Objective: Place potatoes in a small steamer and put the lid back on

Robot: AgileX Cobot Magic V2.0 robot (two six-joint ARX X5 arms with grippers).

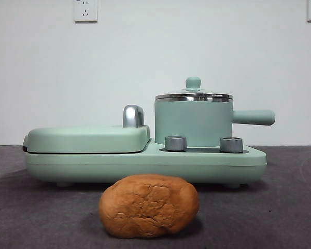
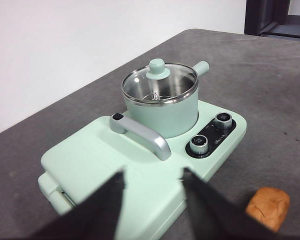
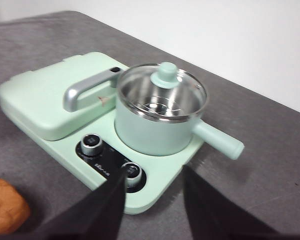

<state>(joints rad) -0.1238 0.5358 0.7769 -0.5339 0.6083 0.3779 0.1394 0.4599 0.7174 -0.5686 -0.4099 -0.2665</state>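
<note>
One orange-brown potato with cracked skin lies on the grey table in front of the appliance; it also shows as the potato in the left wrist view and the potato in the right wrist view. The small steamer, a mint-green pot with a side handle, stands on the right half of the appliance, seen too as the steamer and the steamer. The glass lid sits on it, knob up. My left gripper is open off to the left. My right gripper is open off to the right, holding nothing.
A mint-green base carries a flat grill cover with a chrome handle on its left half and two steel knobs at the front. A white wall stands behind. The table's far edge runs close behind the appliance.
</note>
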